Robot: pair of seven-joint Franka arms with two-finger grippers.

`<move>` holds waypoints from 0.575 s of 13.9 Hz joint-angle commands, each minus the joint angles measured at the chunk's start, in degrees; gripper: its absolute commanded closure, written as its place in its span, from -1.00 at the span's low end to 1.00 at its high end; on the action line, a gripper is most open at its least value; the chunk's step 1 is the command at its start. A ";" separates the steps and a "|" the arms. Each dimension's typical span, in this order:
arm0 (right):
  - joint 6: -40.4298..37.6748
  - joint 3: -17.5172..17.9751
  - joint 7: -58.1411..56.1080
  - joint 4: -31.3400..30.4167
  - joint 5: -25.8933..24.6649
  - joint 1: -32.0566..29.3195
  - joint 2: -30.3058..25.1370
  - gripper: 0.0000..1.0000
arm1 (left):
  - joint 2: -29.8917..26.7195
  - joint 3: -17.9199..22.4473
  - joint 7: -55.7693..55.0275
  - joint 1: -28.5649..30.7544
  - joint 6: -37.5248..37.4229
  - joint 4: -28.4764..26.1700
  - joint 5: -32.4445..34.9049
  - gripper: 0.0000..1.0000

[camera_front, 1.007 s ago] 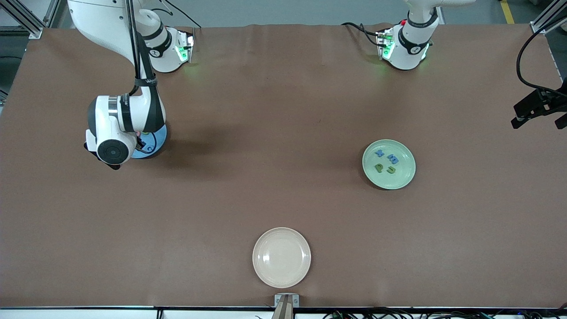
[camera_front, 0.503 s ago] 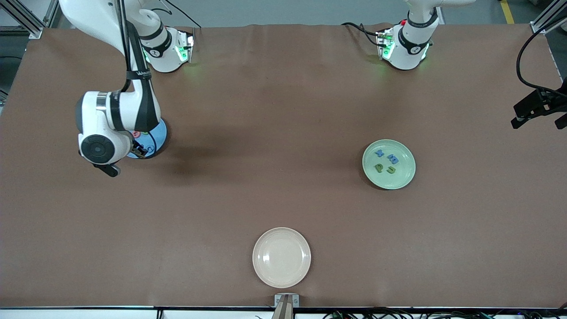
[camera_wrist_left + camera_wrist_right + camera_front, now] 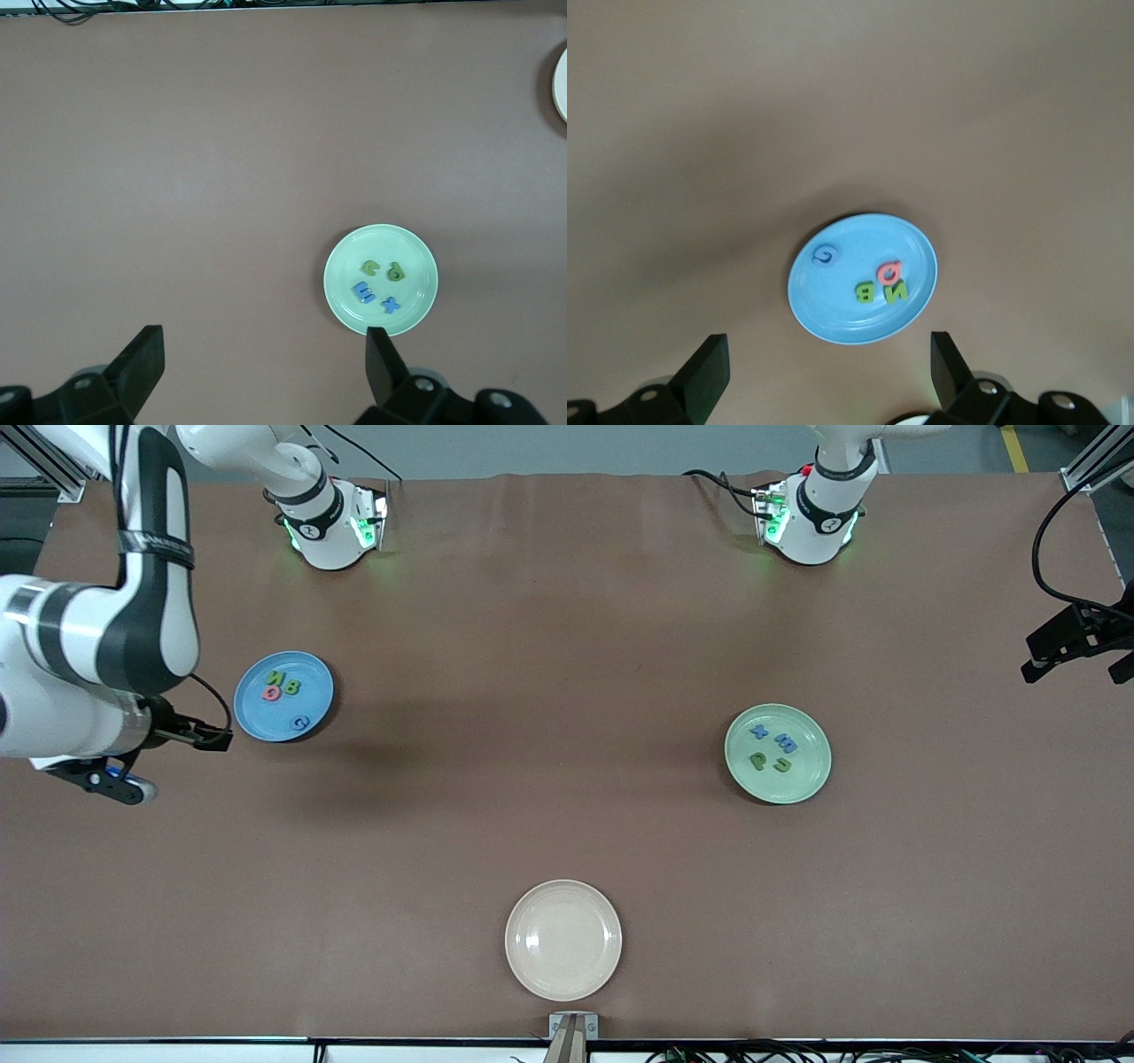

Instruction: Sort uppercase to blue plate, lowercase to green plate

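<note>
Uppercase letters, all four, lying on blue plate toward the right arm's end of the table; lowercase letters, all four, on green plate. Cream plate bare, nearest the front camera. Right gripper spread apart, holding nothing, high above blue plate. Left gripper likewise apart over green plate, waiting. Sorting apparently complete; best kept lifted, plates undisturbed.

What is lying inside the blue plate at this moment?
The blue plate holds four foam letters: a blue G, a green B, a green N and a pink-red round letter. Nothing covers the plate, so all of its inside is visible.
</note>
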 commanded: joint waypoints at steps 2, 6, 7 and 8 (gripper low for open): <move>-5.37 1.43 -1.46 6.56 0.96 -0.27 -0.08 -1.00 | -0.10 0.06 0.69 -0.31 -0.21 0.15 0.11 -1.00; -8.28 2.22 -1.81 11.22 0.87 -0.26 -0.43 -1.00 | -0.10 0.06 0.69 -0.31 -0.30 0.15 0.11 -1.00; -9.33 3.88 -1.81 12.88 0.95 -1.22 -0.61 -1.00 | -0.10 0.06 0.69 -0.31 -0.30 0.15 0.11 -1.00; -10.82 7.46 -1.81 15.16 0.96 -4.89 -0.52 -1.00 | -0.10 0.06 0.69 -0.31 -0.30 0.15 0.11 -1.00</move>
